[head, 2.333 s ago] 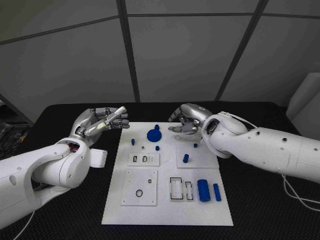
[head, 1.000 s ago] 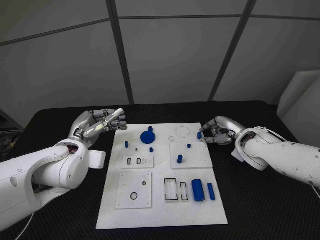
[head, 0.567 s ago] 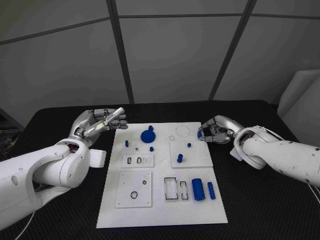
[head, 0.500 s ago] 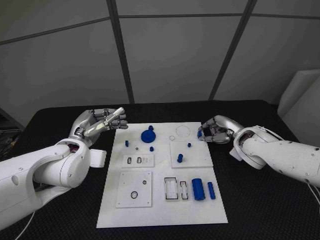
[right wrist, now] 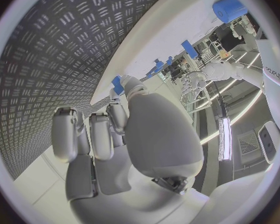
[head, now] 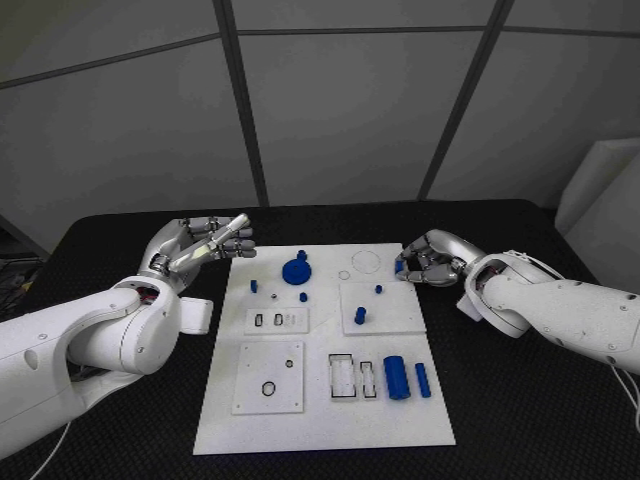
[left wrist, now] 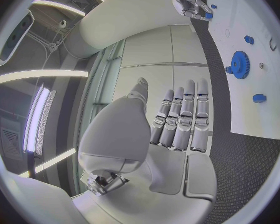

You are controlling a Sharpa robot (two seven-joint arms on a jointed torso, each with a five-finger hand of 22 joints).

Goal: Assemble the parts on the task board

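Rightward, right hand (head: pixel 427 262) pinching blue part (head: pixel 400 267)

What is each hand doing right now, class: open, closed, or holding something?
Left hand: open, fingers straight, holding nothing.
Right hand: holding a small blue part in its fingertips.

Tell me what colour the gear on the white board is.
Blue. The gear shows best in the left wrist view, its teeth clear against the white board.

Dim, even light in the head view; wrist views bend strongly at edges, with bright ceiling strip glare.
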